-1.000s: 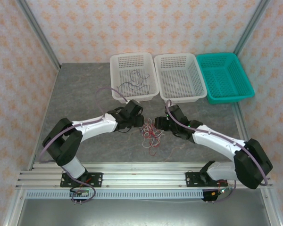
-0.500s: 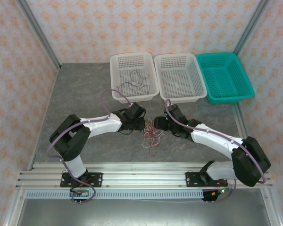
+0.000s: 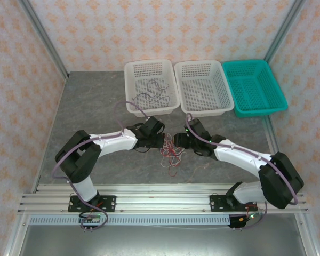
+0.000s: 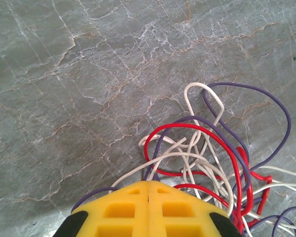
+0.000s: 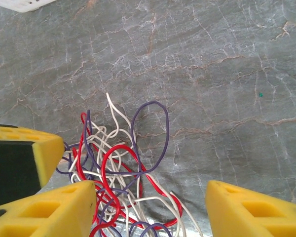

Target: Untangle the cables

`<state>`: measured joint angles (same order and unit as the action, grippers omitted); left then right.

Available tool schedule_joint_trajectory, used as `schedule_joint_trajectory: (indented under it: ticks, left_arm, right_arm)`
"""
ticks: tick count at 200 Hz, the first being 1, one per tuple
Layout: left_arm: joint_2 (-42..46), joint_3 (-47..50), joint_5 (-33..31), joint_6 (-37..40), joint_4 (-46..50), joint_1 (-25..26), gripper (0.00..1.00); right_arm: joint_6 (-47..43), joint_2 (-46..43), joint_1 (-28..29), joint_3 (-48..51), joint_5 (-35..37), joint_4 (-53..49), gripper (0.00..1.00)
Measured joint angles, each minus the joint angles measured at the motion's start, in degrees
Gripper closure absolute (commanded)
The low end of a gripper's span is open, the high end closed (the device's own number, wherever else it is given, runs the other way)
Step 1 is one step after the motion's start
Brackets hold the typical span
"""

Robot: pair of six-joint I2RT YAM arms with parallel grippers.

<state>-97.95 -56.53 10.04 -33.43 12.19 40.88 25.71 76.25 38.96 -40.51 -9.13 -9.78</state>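
Fingers of the left gripper point(image 4: 148, 186) are pressed flat together at the near edge of the cables point(image 4: 207, 148), a red, purple and white knot lying on the table point(image 4: 64, 74) between the two arms. Whether a strand is pinched between them cannot be told. The right gripper point(image 5: 150, 190) stands parted over the knot's other side.

The risk, as I judge it, is that a pull by the left slips off empty. It could also drag the whole clump along and tighten the loops, unless the right pins it.

Beyond, the left white basket point(image 3: 132, 80) holds a few loose wires point(image 3: 152, 88). The middle white basket point(image 3: 202, 65) and the teal basket point(image 3: 253, 63) look empty.
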Motion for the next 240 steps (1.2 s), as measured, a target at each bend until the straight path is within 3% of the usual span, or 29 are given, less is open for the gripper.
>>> schedule_joint_trajectory:
  ticks: [32,57,64,92,112,151,195,240]
  left_arm:
    - [1.05,0.63,0.13,-0.59,-0.02,0.02,1.00]
    - [3.32,0.83,0.63,-1.03,-0.07,0.00,1.00]
    - [4.17,0.83,0.83,-1.07,-0.07,0.00,1.00]
    - [7.98,0.83,1.51,-1.27,-0.39,-0.07,1.00]
    - [11.67,1.49,1.73,-1.73,-0.74,-1.14,1.00]
    - [21.79,6.01,3.04,-3.65,-0.46,-10.49,1.00]
    - [31.63,10.38,3.58,-4.48,3.08,-24.22,1.00]
    - [35.26,13.25,4.57,-4.48,6.10,-29.07,1.00]
  right_arm:
    - [0.68,3.19,0.00,-1.11,-2.97,0.02,0.31]
    - [1.31,5.77,0.02,-1.90,-7.26,0.90,0.38]
    - [1.49,6.64,0.13,-2.10,-8.22,1.22,0.43]
    - [1.68,10.84,0.46,-3.69,-7.80,0.55,0.83]
    - [3.32,12.79,0.52,-4.52,-3.13,-1.97,1.00]
    - [8.20,10.75,-1.22,-2.69,7.28,-6.10,1.00]
    - [14.08,1.31,-10.03,2.99,13.77,-9.31,1.00]
    - [16.87,-4.24,-13.53,4.74,18.43,-13.46,1.00]
